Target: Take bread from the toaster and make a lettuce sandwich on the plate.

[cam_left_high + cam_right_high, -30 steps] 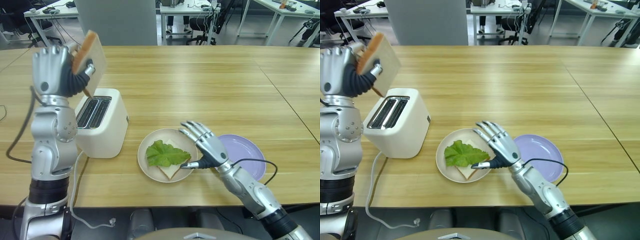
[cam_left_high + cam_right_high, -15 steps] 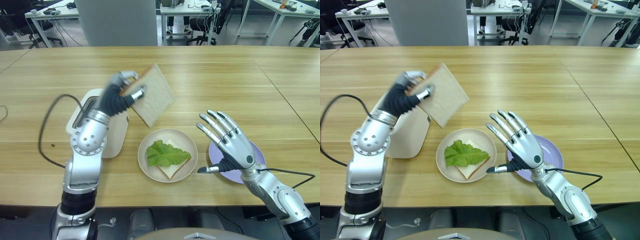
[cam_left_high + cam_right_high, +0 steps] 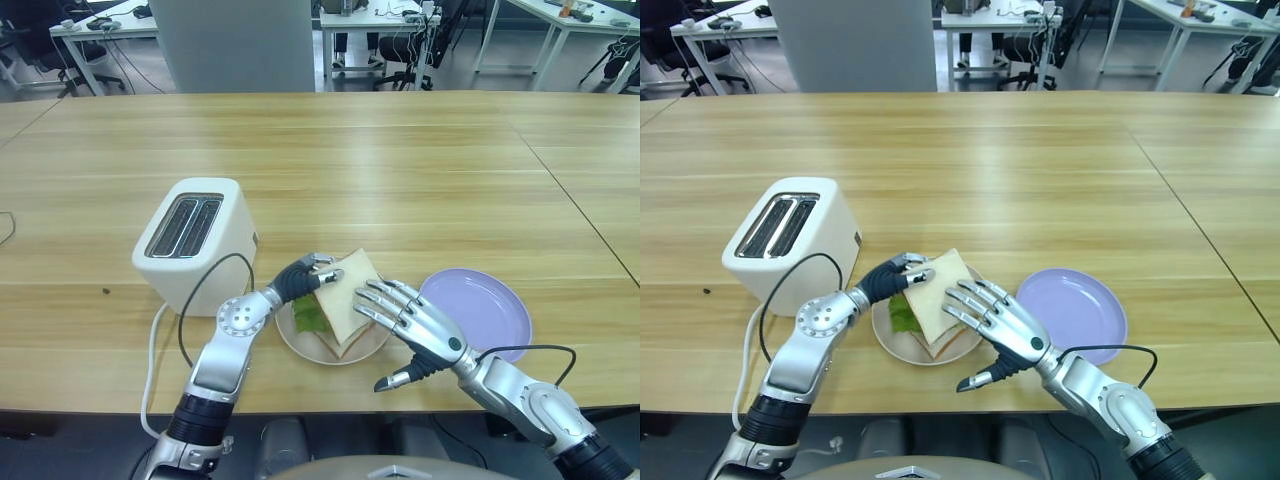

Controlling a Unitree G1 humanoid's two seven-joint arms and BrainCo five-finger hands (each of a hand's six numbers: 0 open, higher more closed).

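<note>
A white two-slot toaster (image 3: pixel 195 255) stands at the left, its slots empty. On the cream plate (image 3: pixel 287 334) lie a bottom bread slice (image 3: pixel 337 347) and a green lettuce leaf (image 3: pixel 305 317). A second bread slice (image 3: pixel 345 298) rests tilted on top of the lettuce, and my left hand (image 3: pixel 305 275) is shut on its left corner. To the right of the sandwich my right hand (image 3: pixel 420 325) is open with spread fingers, their tips at the top slice's right edge.
An empty purple plate (image 3: pixel 490 310) sits just right of the cream plate, behind my right hand. The toaster's white cord (image 3: pixel 152 350) runs off the table's front edge. Bare wooden tabletop stretches behind; office desks and chairs stand further back.
My left hand has carried the bread slice from above the toaster down and right onto the lettuce. My right hand drew back toward the purple plate, then came in beside the sandwich.
</note>
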